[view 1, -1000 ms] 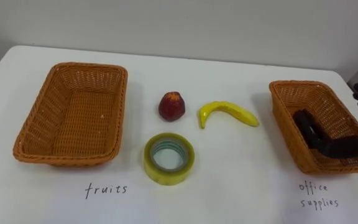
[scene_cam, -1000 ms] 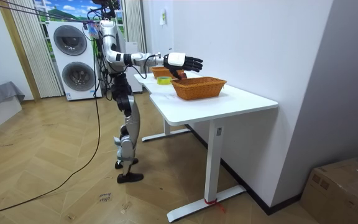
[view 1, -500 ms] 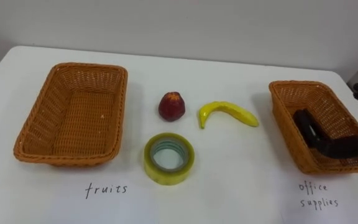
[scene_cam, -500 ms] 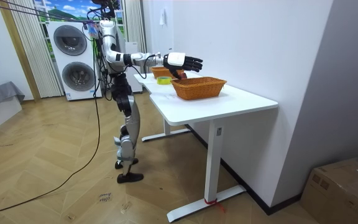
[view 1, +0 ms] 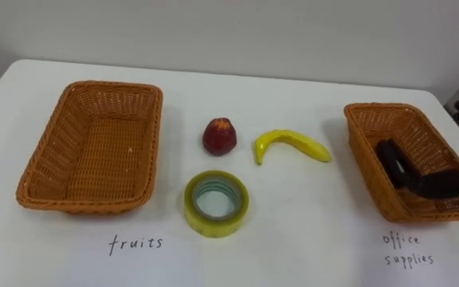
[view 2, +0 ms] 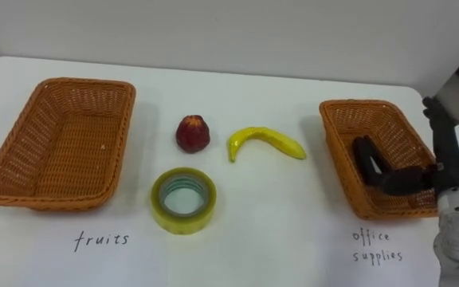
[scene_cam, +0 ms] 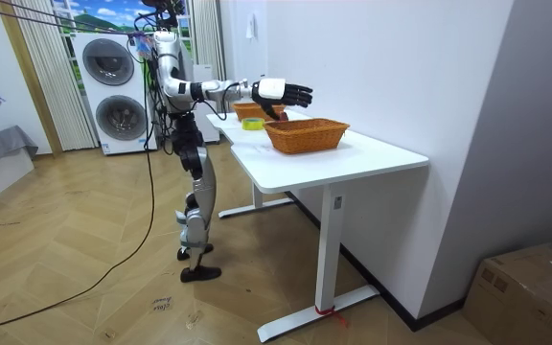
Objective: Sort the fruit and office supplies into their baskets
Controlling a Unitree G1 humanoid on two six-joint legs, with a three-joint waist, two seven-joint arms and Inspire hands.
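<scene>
Right eye view: right robot hand [view 2: 457, 163] over the near right corner of the office-supplies basket [view 2: 365, 104], fingers straight and spread, holding nothing. Its thumb reaches toward a black item [view 2: 365, 159] lying in that basket; contact not discernible. Fruits basket [view 2: 38, 201] at left. Between the baskets, on the white worktop [view 2: 293, 231]: red fruit [view 2: 192, 132], banana [view 2: 263, 141] beside it, yellow tape roll [view 2: 183, 199] nearer the robot.

Handwritten on the counter [view 1: 309, 227]: "fruits" [view 1: 136, 242] before the left basket [view 1: 50, 151], "office supplies" [view 1: 409, 249] before the right basket [view 1: 362, 159].
</scene>
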